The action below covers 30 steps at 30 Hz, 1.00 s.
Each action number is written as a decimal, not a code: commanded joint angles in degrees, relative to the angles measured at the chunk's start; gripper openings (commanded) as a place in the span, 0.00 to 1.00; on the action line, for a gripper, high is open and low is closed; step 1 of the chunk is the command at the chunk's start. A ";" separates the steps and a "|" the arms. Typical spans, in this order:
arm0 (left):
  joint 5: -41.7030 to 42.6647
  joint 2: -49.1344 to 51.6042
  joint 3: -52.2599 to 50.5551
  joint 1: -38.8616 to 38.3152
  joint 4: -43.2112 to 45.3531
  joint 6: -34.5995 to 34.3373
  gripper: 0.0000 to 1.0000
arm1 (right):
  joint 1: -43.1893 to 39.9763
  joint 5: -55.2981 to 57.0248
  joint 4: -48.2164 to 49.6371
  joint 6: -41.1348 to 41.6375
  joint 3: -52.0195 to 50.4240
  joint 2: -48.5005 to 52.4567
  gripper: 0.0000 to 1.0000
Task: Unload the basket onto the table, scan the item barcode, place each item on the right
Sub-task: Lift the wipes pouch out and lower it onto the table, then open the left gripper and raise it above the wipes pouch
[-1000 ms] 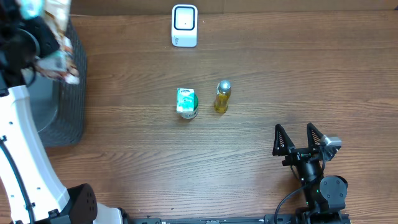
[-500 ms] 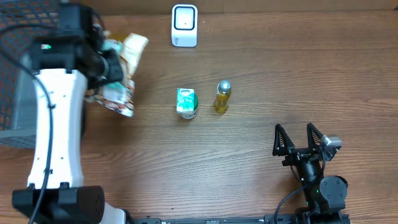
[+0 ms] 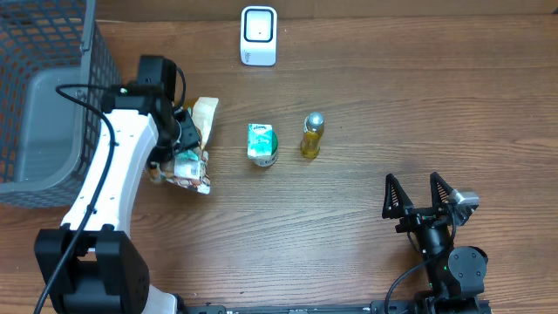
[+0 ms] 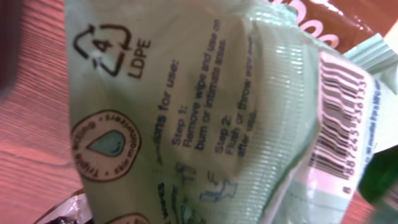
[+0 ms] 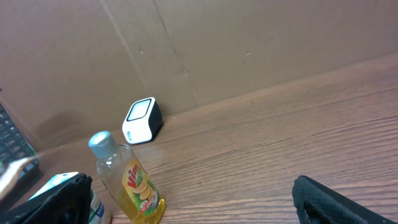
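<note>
My left gripper [image 3: 179, 141] is shut on a bundle of soft packets, low over the table left of centre. A pale green wipes packet [image 4: 186, 112] fills the left wrist view, its barcode [image 4: 342, 124] along the right edge. In the overhead view a printed packet [image 3: 192, 167] sticks out below the gripper and a cream one [image 3: 206, 113] above it. The white scanner [image 3: 259, 36] stands at the back edge, also seen in the right wrist view as the scanner [image 5: 142, 119]. My right gripper [image 3: 422, 196] rests open at the front right, holding nothing.
A grey mesh basket [image 3: 52, 52] occupies the back left corner. A green-and-white carton [image 3: 261, 144] and a yellow dish-soap bottle [image 3: 312, 135] stand mid-table; the bottle [image 5: 127, 180] is well to the left of my right fingers [image 5: 339, 199].
My left arm has swung from the basket out over the table, carrying the packets right and toward the front. The right arm has stayed still.
</note>
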 commanded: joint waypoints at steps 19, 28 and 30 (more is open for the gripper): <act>2.23 -0.17 -17.77 -0.37 17.90 -3.30 0.55 | 0.33 0.09 0.15 -0.07 -0.61 -0.46 1.00; -0.33 -0.24 -14.51 -1.11 16.33 -1.77 1.00 | 0.33 0.09 0.13 -0.07 -0.61 -0.46 1.00; -1.90 -0.24 -10.82 -1.09 13.88 -1.31 1.00 | 0.33 0.09 0.15 -0.07 -0.61 -0.46 1.00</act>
